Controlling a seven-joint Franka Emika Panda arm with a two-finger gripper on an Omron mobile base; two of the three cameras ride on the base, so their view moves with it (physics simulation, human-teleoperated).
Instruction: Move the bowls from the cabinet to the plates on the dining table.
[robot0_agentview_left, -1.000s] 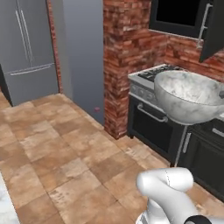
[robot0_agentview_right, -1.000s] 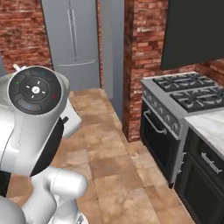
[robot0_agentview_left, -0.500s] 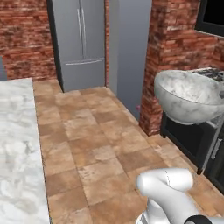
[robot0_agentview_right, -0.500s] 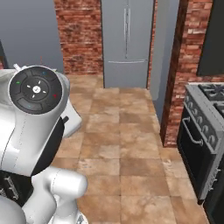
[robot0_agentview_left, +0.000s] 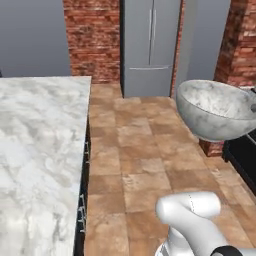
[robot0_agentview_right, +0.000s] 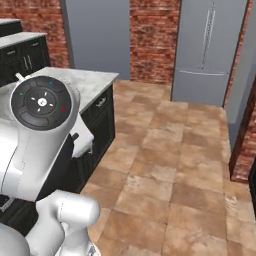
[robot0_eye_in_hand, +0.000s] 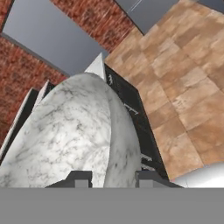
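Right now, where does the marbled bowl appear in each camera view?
Left base view: marbled bowl at the right edge, high above the tiled floor.
Right base view: not in it.
Hand view: it sits at lower left, rim pinched between the fingers.
Shared landmark: the marble-topped dining table.

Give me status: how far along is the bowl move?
Done: the marbled bowl is out of the cabinet. In hand: the gripper is shut on its rim, carrying it above the tile floor beside the dining table. Left: placing it on a plate.
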